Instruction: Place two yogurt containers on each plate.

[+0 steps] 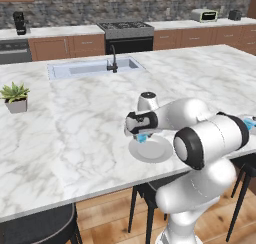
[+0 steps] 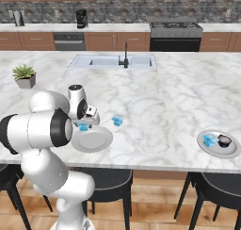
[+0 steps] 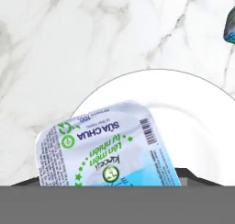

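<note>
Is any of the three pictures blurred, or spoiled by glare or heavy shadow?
Left base view: even, soft light, no glare; the plate casts only a faint shadow on the marble counter.
Right base view: equally flat light, far cabinets slightly soft.
Hand view: the yogurt cup lid is close yet its print stays readable; the plate rim is bright white, almost washed out.
</note>
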